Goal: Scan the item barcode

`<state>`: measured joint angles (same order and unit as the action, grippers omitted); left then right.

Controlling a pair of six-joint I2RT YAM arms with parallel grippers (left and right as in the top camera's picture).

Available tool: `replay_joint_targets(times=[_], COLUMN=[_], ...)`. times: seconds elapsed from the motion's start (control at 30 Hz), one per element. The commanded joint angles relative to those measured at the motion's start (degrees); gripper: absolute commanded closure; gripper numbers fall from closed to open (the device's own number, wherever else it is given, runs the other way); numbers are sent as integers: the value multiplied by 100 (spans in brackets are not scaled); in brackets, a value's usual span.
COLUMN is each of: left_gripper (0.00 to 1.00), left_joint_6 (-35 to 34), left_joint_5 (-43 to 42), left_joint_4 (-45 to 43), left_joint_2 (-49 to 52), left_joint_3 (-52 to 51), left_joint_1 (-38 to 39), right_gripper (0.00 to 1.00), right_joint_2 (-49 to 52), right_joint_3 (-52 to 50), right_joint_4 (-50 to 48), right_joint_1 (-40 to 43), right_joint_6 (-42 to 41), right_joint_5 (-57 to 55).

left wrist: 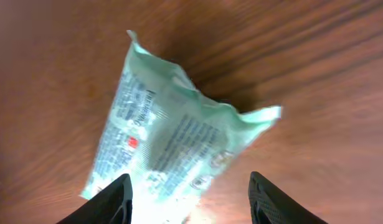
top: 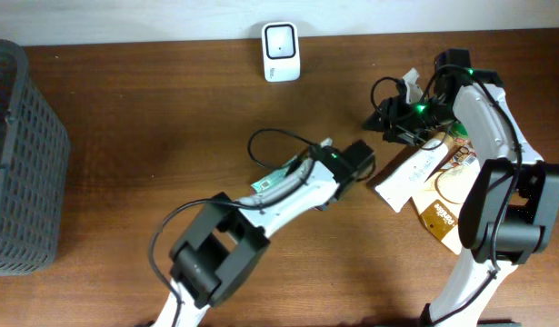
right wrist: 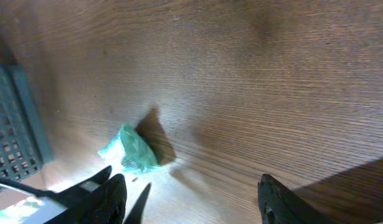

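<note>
Looking down from the left wrist, found the packet (left wrist: 172,143) lying on the brown wooden table (left wrist: 316,74), its near end reaching in between the dark fingers (left wrist: 113,202) of the left gripper (left wrist: 190,182). Saw those jaws standing wide apart, one finger clear of the film and the other just beside its edge, with no squeeze visible. Noted a soft pouch in pale mint green, whiter and glossy down the middle, covered in blocks of small dark print too blurred to read. Picked out one small red mark on its left half and a few round marks near the lower edge. Could not tell a barcode among the print. Saw the far end crimped, one corner pointing up and another jutting to the right, a dark shadow thrown on the wood beneath. Found the right gripper (right wrist: 192,183) spread wide as well in its own wrist view, the packet lying ahead near its left finger's tip. From overhead, placed the packet near the table's middle, lying slantwise, partly hidden beneath the left gripper, well apart from the white scanner (top: 281,52) standing at the far edge. Spotted brown packets (top: 441,218) by the right arm's base and a grey mesh basket (top: 15,154) at the left edge.
</note>
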<state>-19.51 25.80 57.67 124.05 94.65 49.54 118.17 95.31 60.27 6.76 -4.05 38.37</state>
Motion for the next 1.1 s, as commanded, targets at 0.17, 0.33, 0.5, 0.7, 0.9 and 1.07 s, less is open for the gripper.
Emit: replay_joint_targets(times=[0.17, 0.33, 0.5, 0.7, 0.9, 1.07], left_gripper=[44, 51, 55, 62, 59, 60], left_joint_6=[96, 273, 542, 662, 511, 7], left_joint_5=[-2951, -4044, -4817, -5178, -5576, -6207], left_joint_4=[114, 304, 26, -511, -1641, -2754], left_joint_2=[-1462, -1460, -1469, -1563, -2260, -2319], left_joint_3=[273, -4, -623, -1268, -2415, -3397], left_joint_1=[-1939, -3077, -3687, -4094, -4157, -4129], right_gripper=[38, 20, 19, 21, 27, 35], right_joint_2=[-144, -66, 240, 616, 977, 1104], right_joint_3=[52, 50, 50, 50, 50, 48], right_joint_4=[59, 280, 297, 79, -208, -374], right_joint_1=[-116, -833, -1609, -2225, -2299, -2330], right_joint_6=[138, 1187, 1641, 1888, 2142, 2116], right_joint_5=[-162, -153, -129, -151, -13, 92])
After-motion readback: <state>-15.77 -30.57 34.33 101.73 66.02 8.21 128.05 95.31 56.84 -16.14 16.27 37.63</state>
